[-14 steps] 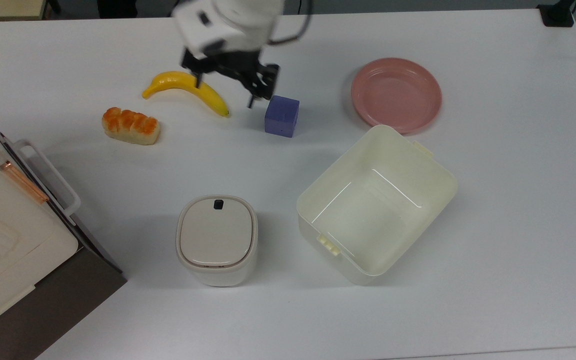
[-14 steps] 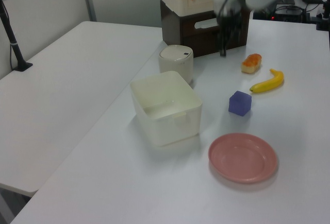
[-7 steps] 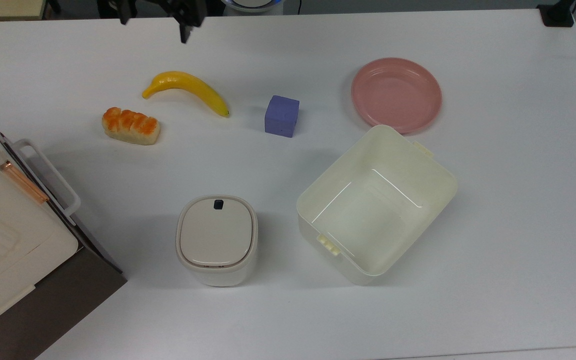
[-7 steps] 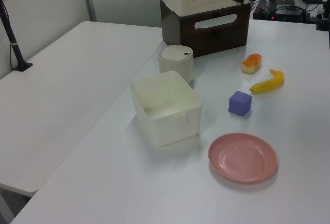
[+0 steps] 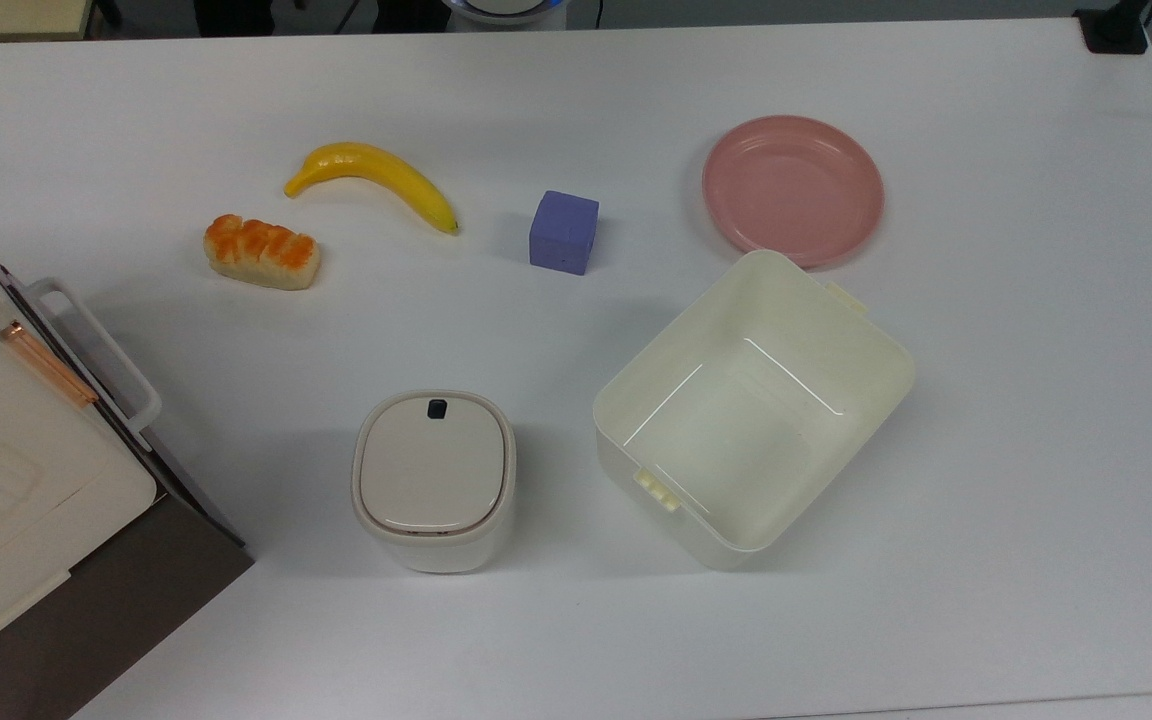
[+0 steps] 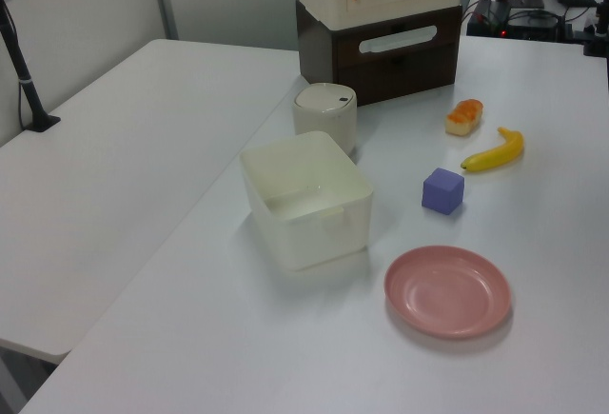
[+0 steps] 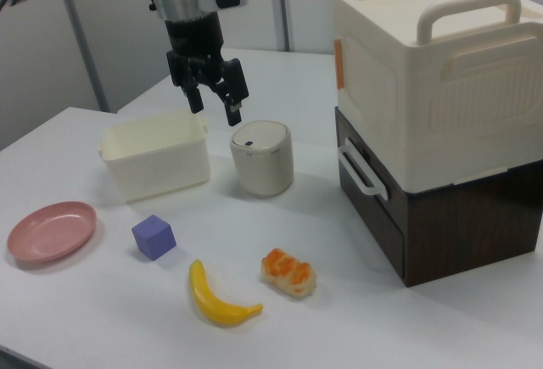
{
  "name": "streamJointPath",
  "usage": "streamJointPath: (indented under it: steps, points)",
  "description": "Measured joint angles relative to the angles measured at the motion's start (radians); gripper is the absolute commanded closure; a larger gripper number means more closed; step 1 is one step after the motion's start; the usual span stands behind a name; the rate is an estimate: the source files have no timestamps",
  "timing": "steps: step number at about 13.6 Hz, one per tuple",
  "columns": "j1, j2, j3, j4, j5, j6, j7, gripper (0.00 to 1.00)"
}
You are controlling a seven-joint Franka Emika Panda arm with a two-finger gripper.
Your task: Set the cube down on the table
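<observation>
Cube [image 7: 153, 237]: on the desk [image 7: 102, 327], resting flat, untouched; below the pincer [image 7: 214, 103] and toward the right view's lower left, well apart from it.
Pincer: raised high in the right view, fingers apart, holding nothing.
Look: small matte purple-blue block, edges slightly rounded (no long axis to align with).
Neighbours: plate [image 7: 49, 230] beyond the cube from the pincer; banana [image 7: 215, 298] lower still.
Progress: the task looks done.
</observation>
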Motion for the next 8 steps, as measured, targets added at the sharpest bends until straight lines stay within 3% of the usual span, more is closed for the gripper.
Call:
streamJointPath:
  steps: [8]
  points:
    - [0.061,0.006,0.003,-0.038,0.007,0.112,0.173,0.0]
